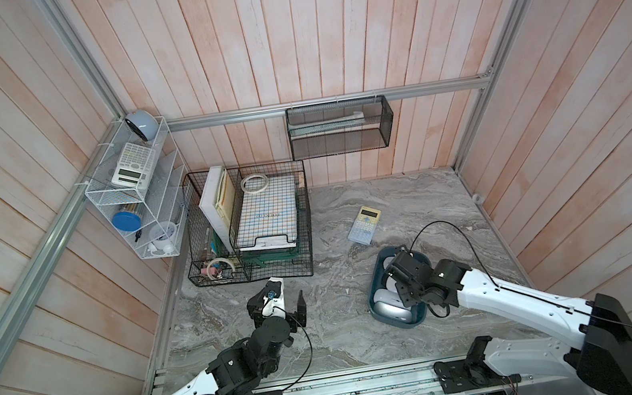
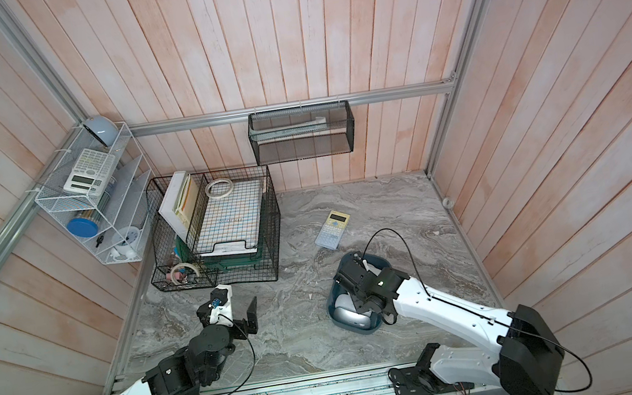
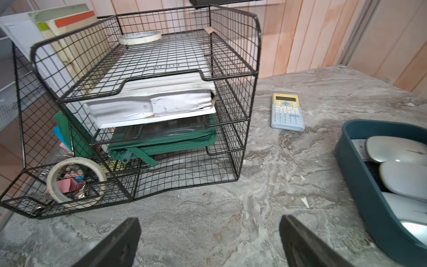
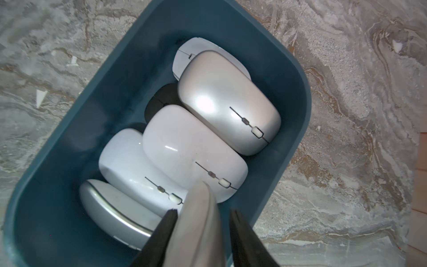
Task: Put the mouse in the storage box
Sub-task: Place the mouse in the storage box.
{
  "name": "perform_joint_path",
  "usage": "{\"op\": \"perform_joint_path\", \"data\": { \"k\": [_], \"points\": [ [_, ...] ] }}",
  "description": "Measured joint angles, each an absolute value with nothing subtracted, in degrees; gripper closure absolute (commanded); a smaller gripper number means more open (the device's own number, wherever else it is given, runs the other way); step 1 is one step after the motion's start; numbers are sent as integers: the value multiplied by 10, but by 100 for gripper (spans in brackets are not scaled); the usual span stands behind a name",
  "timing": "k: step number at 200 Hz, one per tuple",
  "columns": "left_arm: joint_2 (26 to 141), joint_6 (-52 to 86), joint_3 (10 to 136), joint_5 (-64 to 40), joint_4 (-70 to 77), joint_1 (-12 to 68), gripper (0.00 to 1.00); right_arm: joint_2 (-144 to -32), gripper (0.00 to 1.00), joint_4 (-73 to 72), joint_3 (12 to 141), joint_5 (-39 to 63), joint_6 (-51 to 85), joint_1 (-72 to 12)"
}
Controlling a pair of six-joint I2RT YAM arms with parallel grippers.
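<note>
The storage box (image 4: 298,97), a dark teal tub, sits on the marble table and shows in both top views (image 1: 376,282) (image 2: 334,294) and in the left wrist view (image 3: 351,148). Several white and silver mice (image 4: 191,148) lie packed inside it. My right gripper (image 4: 203,213) hangs over the box's near end with a pale mouse (image 4: 198,231) standing on edge between its jaws. One jaw touches the mouse and a gap shows at the other, so the jaws stand open. My left gripper (image 3: 210,222) (image 1: 277,298) is wide open and empty over bare table, left of the box.
A black wire-grid basket (image 1: 247,225) with papers and tape rolls stands at the back left. A yellow and blue calculator (image 1: 364,225) lies behind the box. A black mesh tray (image 1: 340,128) hangs on the back wall, and a white wire shelf (image 1: 137,190) on the left wall.
</note>
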State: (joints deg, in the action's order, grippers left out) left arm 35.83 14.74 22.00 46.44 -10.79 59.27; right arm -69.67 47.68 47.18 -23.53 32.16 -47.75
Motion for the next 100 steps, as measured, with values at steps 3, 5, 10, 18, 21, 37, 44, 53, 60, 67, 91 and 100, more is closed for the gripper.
{"op": "perform_joint_path", "data": {
  "k": [3,5,10,18,21,37,44,53,60,67,91,100],
  "points": [
    [358,149,220,466,-108,590,0,-702,33,479,474,-238,319,-479],
    [359,150,220,468,-108,588,0,-707,31,481,477,-240,324,-481],
    [359,152,220,470,-108,584,0,-718,28,488,484,-242,320,-483],
    [360,157,220,475,-109,576,0,-738,25,503,503,-246,323,-486],
    [361,158,220,477,-109,571,0,-745,24,509,511,-246,322,-487],
    [363,161,220,485,-112,548,0,-778,20,537,564,-256,316,-488],
    [365,161,220,489,-112,538,0,-788,18,545,587,-266,315,-488],
    [368,160,221,501,-111,524,0,-794,17,550,609,-283,315,-488],
    [372,157,222,510,-110,512,0,-794,16,550,620,-298,314,-488],
    [376,153,224,519,-106,496,0,-789,16,548,627,-309,311,-483],
    [389,132,226,529,-76,403,0,-746,16,491,624,-310,280,-419],
    [393,128,226,527,-61,354,0,-720,17,449,608,-303,266,-379]
  ]
}}
